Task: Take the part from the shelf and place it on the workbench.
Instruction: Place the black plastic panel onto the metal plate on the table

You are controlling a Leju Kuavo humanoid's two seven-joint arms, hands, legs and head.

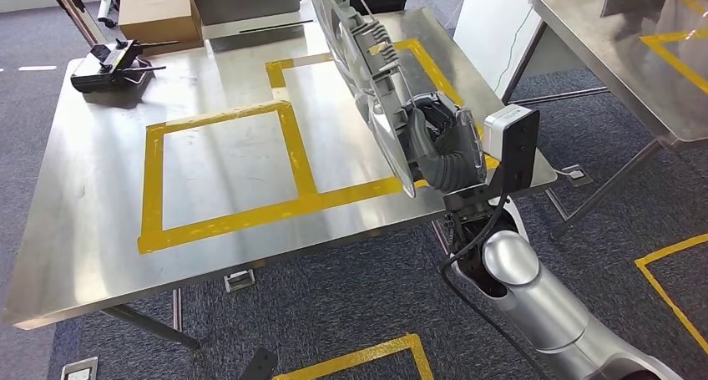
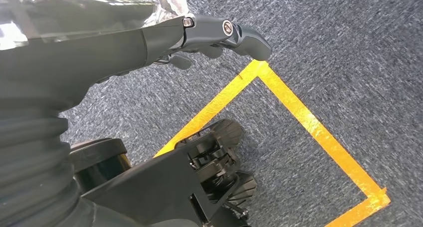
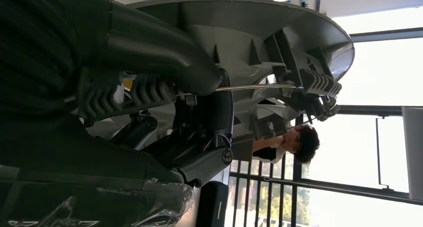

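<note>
The right hand (image 1: pixel 447 146) is carrying the part (image 1: pixel 367 63), its fingers (image 3: pixel 149 90) clamped on the lower end of this long grey ribbed plastic piece. The part is standing nearly on edge, its long axis running up and away from the hand, above the right side of the steel bench (image 1: pixel 92 196) near the yellow tape outline (image 1: pixel 225 167). The left hand (image 2: pixel 219 35) is hanging over the carpet with fingers open, holding nothing, so lowering falls to the right arm.
</note>
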